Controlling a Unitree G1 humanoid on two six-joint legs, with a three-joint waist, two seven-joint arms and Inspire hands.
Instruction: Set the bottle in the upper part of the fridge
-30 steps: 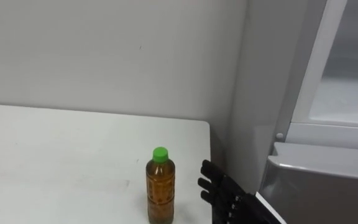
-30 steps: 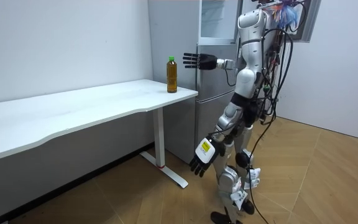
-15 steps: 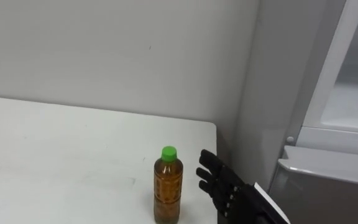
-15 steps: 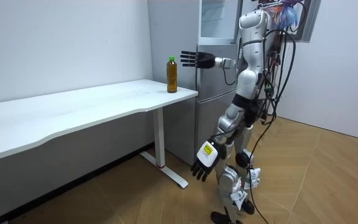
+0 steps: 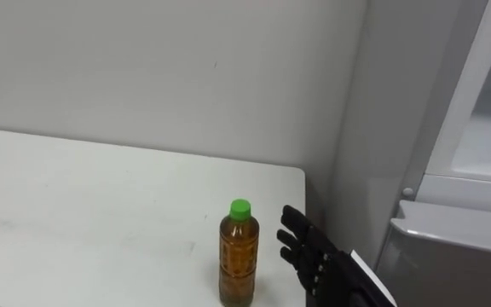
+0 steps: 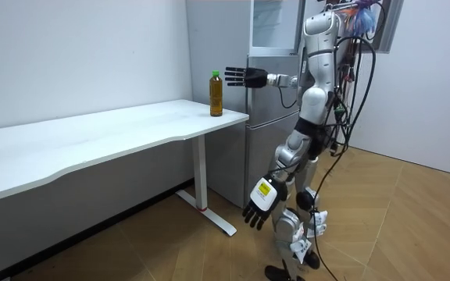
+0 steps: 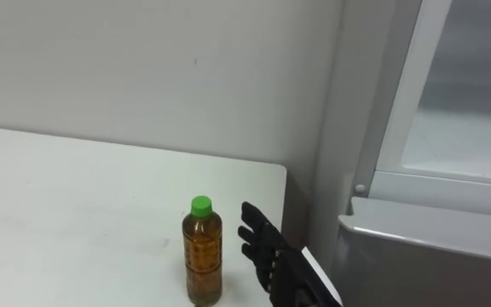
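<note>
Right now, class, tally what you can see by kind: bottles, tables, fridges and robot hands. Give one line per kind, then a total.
Green-capped bottle: 1
White table: 1
Fridge: 1
Robot hands: 2, the right robot hand open beside the bottle, the left robot hand hanging low
Total: 5

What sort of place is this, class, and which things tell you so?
Probably a plain test room or office corner rather than a home kitchen: a long white desk against bare walls, a grey fridge beside it, and wood-pattern flooring.
</note>
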